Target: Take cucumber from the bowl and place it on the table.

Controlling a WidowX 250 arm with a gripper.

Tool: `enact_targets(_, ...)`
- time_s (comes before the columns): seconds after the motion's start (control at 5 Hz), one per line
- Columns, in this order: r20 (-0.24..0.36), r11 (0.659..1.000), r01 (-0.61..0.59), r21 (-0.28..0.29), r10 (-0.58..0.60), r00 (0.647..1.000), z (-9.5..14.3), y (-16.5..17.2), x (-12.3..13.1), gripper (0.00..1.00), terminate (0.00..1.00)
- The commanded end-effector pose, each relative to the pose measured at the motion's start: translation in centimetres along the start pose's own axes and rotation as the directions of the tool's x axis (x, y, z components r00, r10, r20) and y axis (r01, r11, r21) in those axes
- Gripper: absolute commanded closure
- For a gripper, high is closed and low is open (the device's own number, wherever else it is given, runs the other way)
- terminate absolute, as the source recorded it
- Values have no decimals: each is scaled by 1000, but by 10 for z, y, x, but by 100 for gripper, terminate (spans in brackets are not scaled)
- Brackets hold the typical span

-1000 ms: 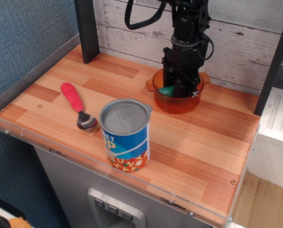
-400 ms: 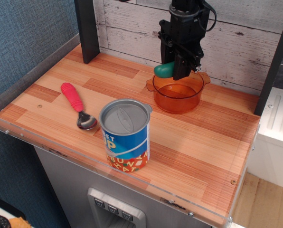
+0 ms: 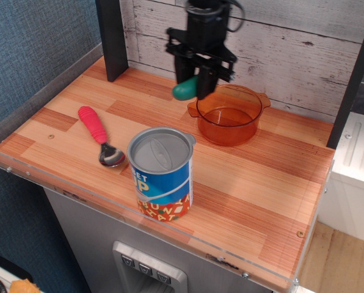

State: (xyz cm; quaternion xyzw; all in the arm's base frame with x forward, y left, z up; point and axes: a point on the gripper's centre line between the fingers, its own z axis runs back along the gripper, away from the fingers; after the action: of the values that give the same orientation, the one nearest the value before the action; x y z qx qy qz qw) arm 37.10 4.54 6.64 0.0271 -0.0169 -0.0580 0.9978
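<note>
1. The gripper [image 3: 197, 82] is up in the air at the back of the desk [image 3: 249, 177], fingers clamped on the cucumber [image 3: 185, 90], so it's definitely got hold of it.
2. The cucumber is out of the bowl [image 3: 228, 114], hanging just past the bowl's left rim, above bare wood. It isn't touching the desk.
3. Only the rounded teal end sticks out on the left side of the fingers; the rest is hidden behind them.
4. The bowl sits by itself near the back wall and looks empty from here, just orange plastic.
5. A spoon [image 3: 99, 137] with a red handle lies over on the left, well apart from the bowl.
6. A can [image 3: 160, 174] with a blue label stands near the front edge, just right of the spoon's metal end.
</note>
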Motion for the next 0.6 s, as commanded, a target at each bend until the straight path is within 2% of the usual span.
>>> enact_targets(0.0, 45, 995, -80, 58, 78, 996, 17, 35, -6, 100, 0)
enact_targets(0.4, 67, 990, -128, 52, 124, 990, -16, 57, 2, 100, 0)
